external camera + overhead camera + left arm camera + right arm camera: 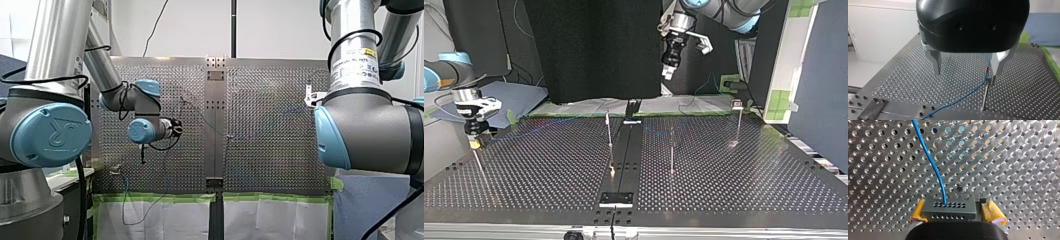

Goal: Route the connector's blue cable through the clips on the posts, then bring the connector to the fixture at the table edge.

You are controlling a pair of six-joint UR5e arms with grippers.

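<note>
Here the connector [949,208] is clamped in my right pincer [957,214] by the worktop's [549,165] side edge, with its blue cable [930,162] led straight ahead. My left pincer [967,72] is held apart above a post [985,96], and the cable is seen passing right at its clip [989,75].

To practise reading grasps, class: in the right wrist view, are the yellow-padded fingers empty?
No, those fingers clamp a dark grey connector block trailing a blue cable.

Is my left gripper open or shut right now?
Open. My left gripper has its metal fingers well apart, gripping nothing.
</note>
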